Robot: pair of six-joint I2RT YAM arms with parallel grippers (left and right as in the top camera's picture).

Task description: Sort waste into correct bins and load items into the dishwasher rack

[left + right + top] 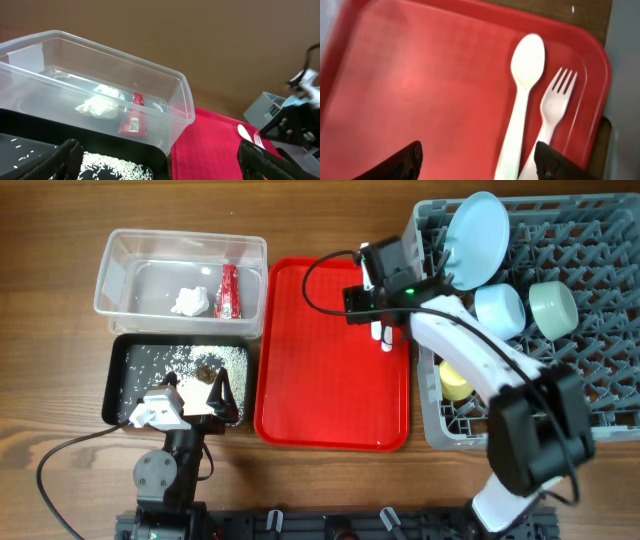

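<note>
The clear tub (pixel 120 270) holds the white tissue (pixel 190 301) and red sachet (pixel 229 291); both also show in the left wrist view, tissue (pixel 97 106) and sachet (pixel 134 120). The black tray (pixel 118 370) holds rice with brown bits (pixel 205 360). My left gripper (pixel 195 388) is open and empty above it (pixel 162 167). The white spoon (pixel 522 95) and fork (pixel 552 107) lie side by side on the red tray (pixel 320 360). My right gripper (pixel 375 310) hangs open just above them (pixel 475 167). The grey rack (pixel 600 330) holds the plate (pixel 475 240), blue bowl (pixel 498 308), mint bowl (pixel 552 307) and yellow cup (pixel 455 383).
The red tray lies between the bins and the rack, which fills the right side. The right arm reaches from the front right across the rack's left edge. A black cable runs over the table at the front left (pixel 60 455).
</note>
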